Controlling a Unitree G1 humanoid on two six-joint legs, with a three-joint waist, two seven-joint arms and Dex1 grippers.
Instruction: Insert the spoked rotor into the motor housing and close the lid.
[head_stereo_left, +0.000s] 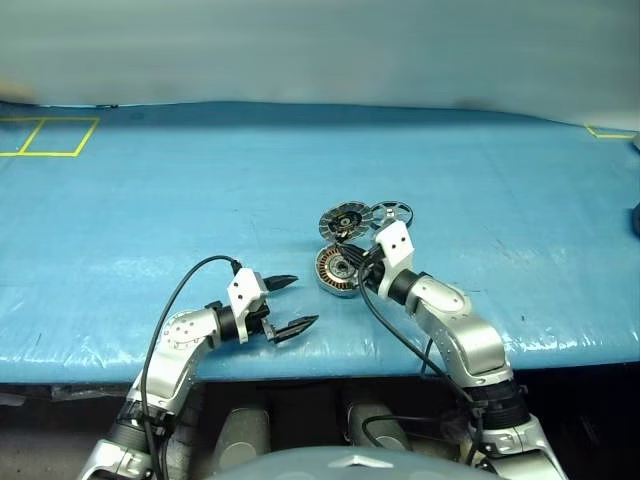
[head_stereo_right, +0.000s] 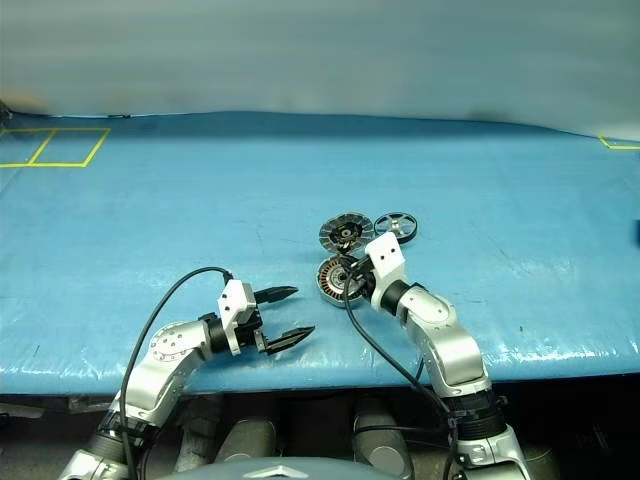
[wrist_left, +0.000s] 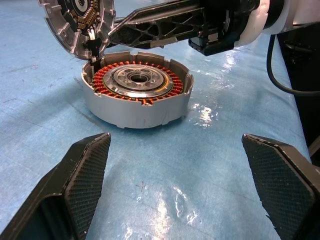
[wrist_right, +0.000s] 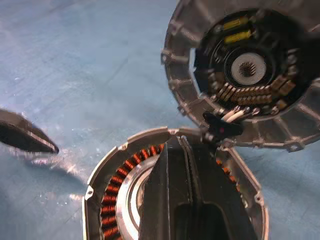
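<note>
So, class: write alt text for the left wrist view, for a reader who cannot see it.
An open motor housing with copper-orange windings sits on a blue table, its hinged lid raised behind it. The shut right claw reaches over it, and the open left claw frames the foreground.

The worktop (head_stereo_left: 150, 200) is covered in bright blue, with yellow line markings (head_stereo_left: 45, 137) at its ten o'clock corner. The motor housing (wrist_left: 137, 90) is silver-grey with a ring of copper-orange windings around a silver centre. The lid (wrist_right: 240, 75) has a grey bumpy rim and a dark inner face. The spoked rotor (head_stereo_left: 391, 213) is dark-rimmed with silver spokes.
</note>
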